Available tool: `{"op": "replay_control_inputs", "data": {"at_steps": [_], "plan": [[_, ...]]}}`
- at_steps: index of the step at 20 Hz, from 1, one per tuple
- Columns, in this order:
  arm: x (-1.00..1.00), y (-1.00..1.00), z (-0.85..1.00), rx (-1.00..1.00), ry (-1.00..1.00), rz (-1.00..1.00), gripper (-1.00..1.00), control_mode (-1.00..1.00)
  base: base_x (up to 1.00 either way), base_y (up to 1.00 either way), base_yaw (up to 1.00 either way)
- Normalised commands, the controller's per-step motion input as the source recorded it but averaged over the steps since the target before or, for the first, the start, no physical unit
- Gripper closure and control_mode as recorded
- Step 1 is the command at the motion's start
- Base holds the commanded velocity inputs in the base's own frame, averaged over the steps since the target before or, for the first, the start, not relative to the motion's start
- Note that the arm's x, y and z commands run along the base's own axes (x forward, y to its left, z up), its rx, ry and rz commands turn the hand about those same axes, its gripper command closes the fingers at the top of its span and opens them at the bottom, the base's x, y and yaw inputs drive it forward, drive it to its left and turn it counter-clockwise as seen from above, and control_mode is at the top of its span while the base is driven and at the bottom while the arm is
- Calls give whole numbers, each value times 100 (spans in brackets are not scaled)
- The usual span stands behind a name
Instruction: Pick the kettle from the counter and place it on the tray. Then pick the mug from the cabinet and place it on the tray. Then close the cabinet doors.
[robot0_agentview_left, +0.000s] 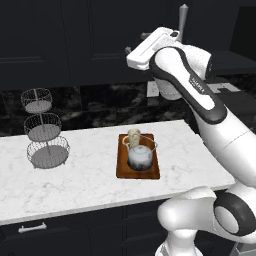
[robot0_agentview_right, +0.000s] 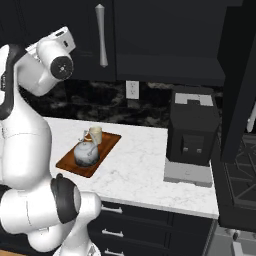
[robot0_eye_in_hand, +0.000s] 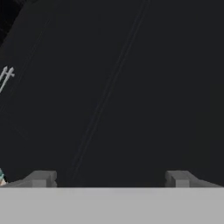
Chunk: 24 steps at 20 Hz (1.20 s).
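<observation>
While the white arm reaches up against the black wall cabinet (robot0_agentview_left: 100, 40), you see its gripper (robot0_eye_in_hand: 109, 179) with both grey fingertips (robot0_eye_in_hand: 41, 178) spread wide at the bottom of the hand view, nothing between them, facing a flat matte black panelled door (robot0_eye_in_hand: 131, 87) crossed by thin slanted grooves. On the white marble counter (robot0_agentview_left: 75, 175), veined in faint grey, your reddish-brown wooden tray (robot0_agentview_left: 122, 170) lies flat, rectangular with a low rim. At its centre sits the squat, round, silvery-grey kettle (robot0_agentview_left: 140, 157), glossy, its thin wire handle arched overhead. Touching or just beside it at 11 o'clock in the left base view stands the small cream mug (robot0_agentview_left: 133, 136), upright on the tray's far end. At 9 o'clock on the counter stands a three-tier wire basket stand (robot0_agentview_left: 42, 130). A long silver bar handle (robot0_agentview_right: 101, 35) hangs vertical on the cabinet door.
</observation>
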Motion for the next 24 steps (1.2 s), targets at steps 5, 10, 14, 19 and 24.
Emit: {"op": "replay_control_inputs", "data": {"at_steps": [5,10,14,19,24], "plan": [[-38,-4,94,-5,32,-4,-100,-100,0,0,0],[-89,-3,6,-2,28,-18,-100,-100,0,0,0],[-100,-15,-51,0,9,-23,-100,-100,0,0,0],[-59,-16,-70,0,2,-14,-100,-100,0,0,0],[-25,-10,-54,1,1,-3,-100,-100,0,0,0]]}}
